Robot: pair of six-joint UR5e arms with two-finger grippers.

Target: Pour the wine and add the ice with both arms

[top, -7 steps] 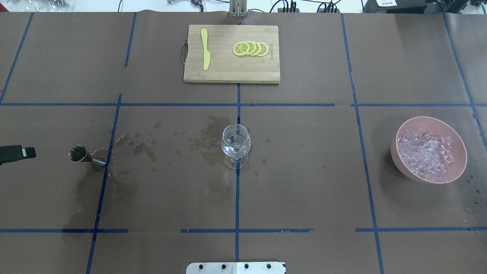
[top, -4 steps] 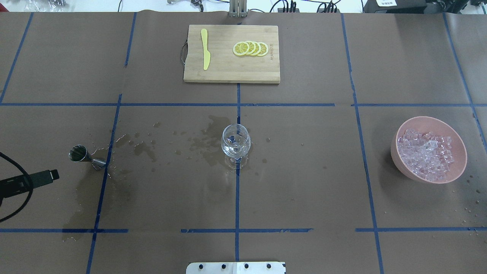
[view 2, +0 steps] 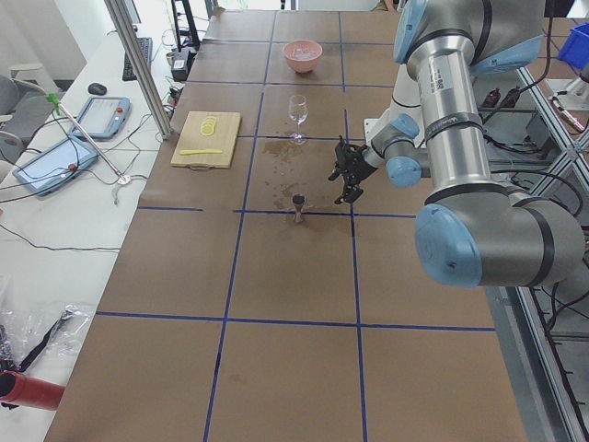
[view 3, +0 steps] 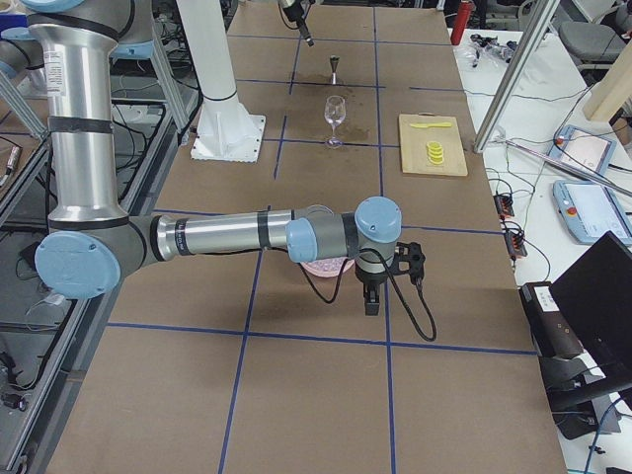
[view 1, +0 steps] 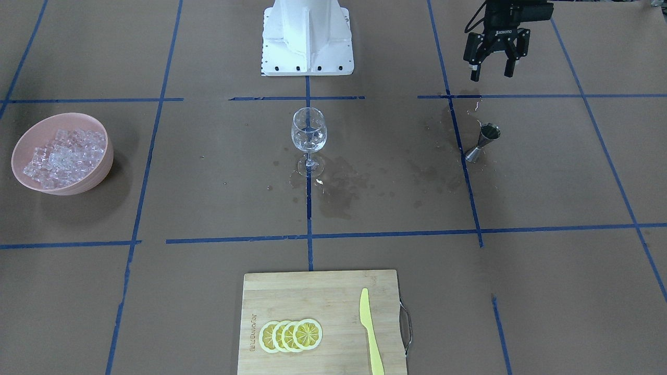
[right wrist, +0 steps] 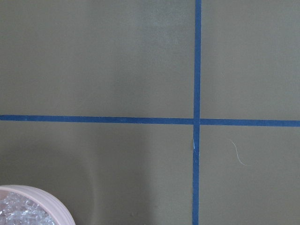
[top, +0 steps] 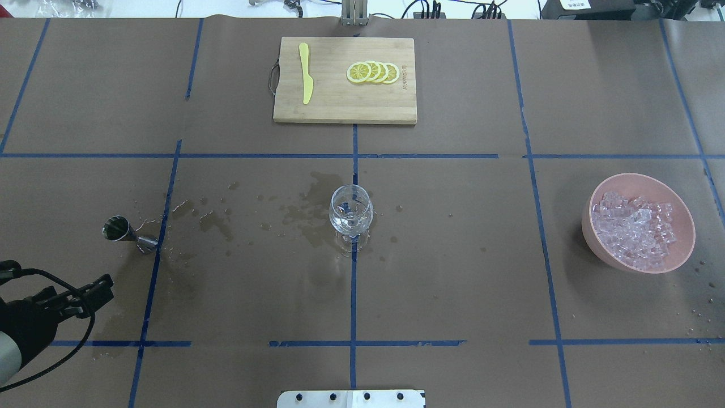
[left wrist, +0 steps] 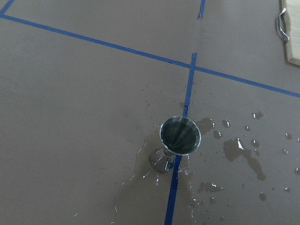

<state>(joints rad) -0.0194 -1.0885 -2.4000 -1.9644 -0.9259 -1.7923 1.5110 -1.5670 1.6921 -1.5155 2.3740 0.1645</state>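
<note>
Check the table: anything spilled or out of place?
Yes, a spill. Dark wet stains spread from the foot of the glass toward the jigger, and droplets glint around the jigger's base. Both stand upright; nothing else looks off.

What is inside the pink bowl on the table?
A heap of clear ice cubes lies in the pink bowl. Nothing else shows among them. The ice covers the bowl's bottom, so what lies under the heap cannot be seen.
</note>
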